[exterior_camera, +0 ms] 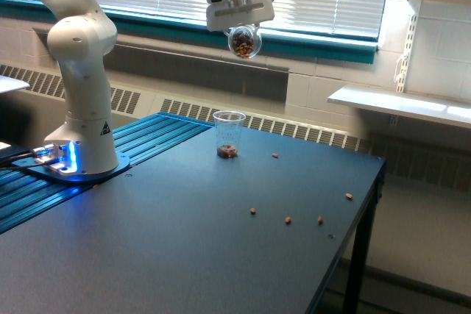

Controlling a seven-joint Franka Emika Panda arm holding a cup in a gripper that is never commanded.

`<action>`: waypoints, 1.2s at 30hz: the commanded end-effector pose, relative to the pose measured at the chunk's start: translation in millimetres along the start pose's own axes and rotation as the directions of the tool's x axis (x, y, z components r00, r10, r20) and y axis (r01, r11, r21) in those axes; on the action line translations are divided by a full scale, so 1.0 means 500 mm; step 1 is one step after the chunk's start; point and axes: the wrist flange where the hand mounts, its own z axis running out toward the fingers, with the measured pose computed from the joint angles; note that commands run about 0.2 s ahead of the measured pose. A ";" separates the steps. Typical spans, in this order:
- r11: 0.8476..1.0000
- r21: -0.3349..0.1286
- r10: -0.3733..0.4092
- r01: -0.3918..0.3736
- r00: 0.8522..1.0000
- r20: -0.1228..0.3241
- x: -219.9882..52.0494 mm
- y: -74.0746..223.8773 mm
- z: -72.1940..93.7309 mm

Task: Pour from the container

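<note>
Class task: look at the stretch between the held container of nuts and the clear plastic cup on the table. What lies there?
Nothing: in the exterior view only open air separates the container from the plastic cup; no nut is falling.

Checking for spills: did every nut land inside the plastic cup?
No: several nuts lie loose on the table, apart from the plastic cup.

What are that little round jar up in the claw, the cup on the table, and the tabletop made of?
The container looks like clear glass or hard plastic: rounded, with brown pieces visible through its wall. The cup looks like thin clear plastic; you can see through it to the pieces at its bottom. The table seems a dark, matte laminate with only a dull sheen.
</note>
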 end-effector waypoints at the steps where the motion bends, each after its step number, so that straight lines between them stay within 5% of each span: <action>1: 0.999 0.003 0.033 -0.033 0.999 0.001 -0.009 0.003 -0.006; 30: 0.994 -0.025 0.105 -0.104 0.994 0.027 0.013 0.028 0.018; 36: 0.995 -0.006 0.104 -0.104 0.994 0.033 0.013 0.029 0.003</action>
